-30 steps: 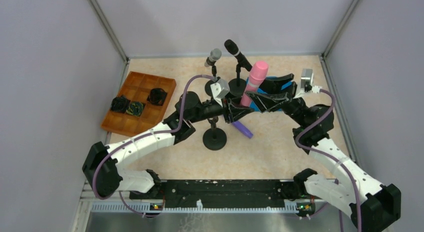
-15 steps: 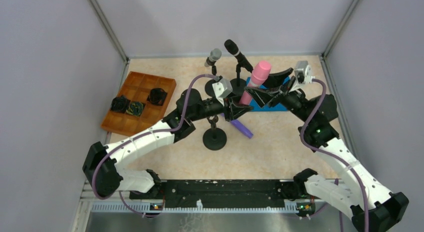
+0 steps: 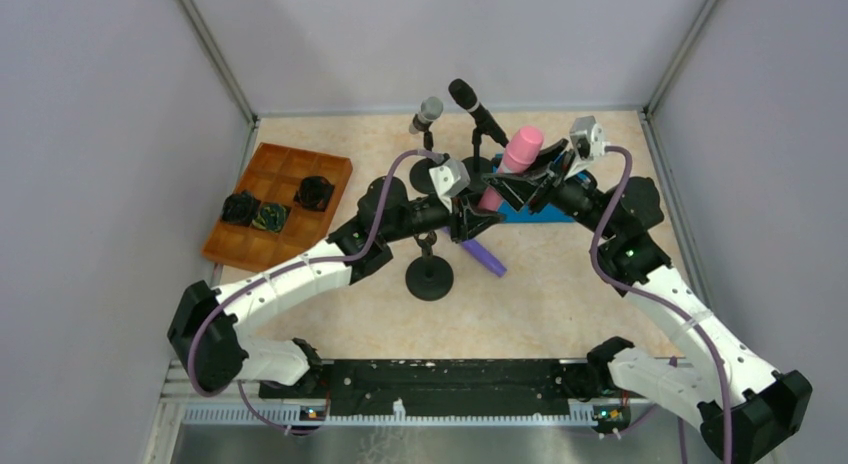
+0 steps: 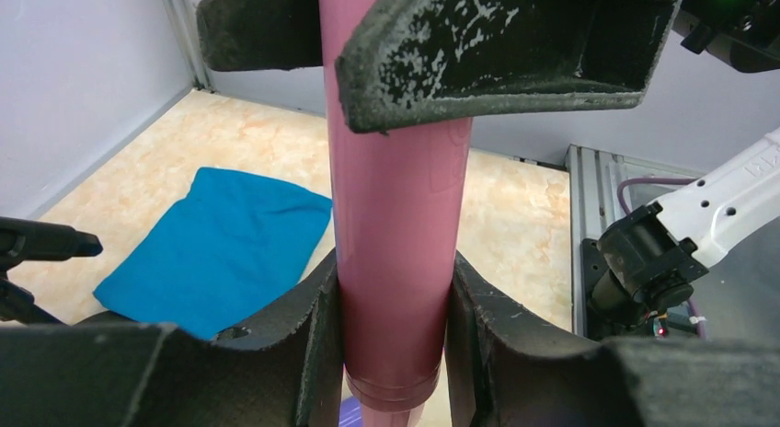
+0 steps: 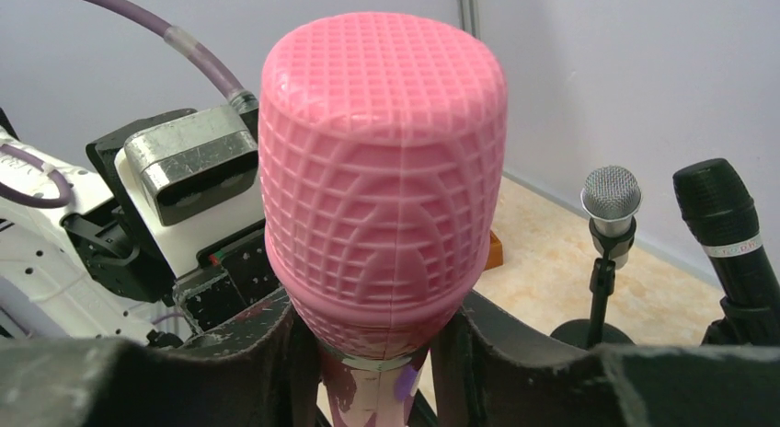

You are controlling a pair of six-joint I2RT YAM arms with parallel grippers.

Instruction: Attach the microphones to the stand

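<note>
"Gripping anything, was the left gripper [image 3: 470,220]?"

"It was. Its jaws stood at a slim gap filled by the pink microphone [image 3: 512,162], with the pads [image 4: 317,340] pressed against both sides of the smooth shaft close to the tail end."

"And the right gripper [image 3: 522,189]?"

"Closed to much the same width on that same microphone, higher up. Seen from its own wrist, the fingers [image 5: 267,353] hugged the neck right beneath the mesh head, touching on both sides."

"Where was it, reckoned from the empty stand [image 3: 430,274]?"

"Up in the air, behind that stand and a little to its right, clear of the table [image 3: 560,294]."

"Which way did it point?"

"Head up, tail down. The long axis was near upright but tilted, the head leaning away from the empty stand toward the back right, the tail end nearest it."

"The others?"

"The purple microphone [image 3: 485,256] lay flat on the table just right of the empty stand, slanting from back left to front right. Which end was its head I could not tell. The silver-grey microphone [image 3: 427,114] and the black microphone [image 3: 475,106] were well behind the empty stand, both raised head-up, the black one's head tipped left. A blue cloth [image 3: 545,212] lay behind and right of the stand, under the right gripper."
</note>
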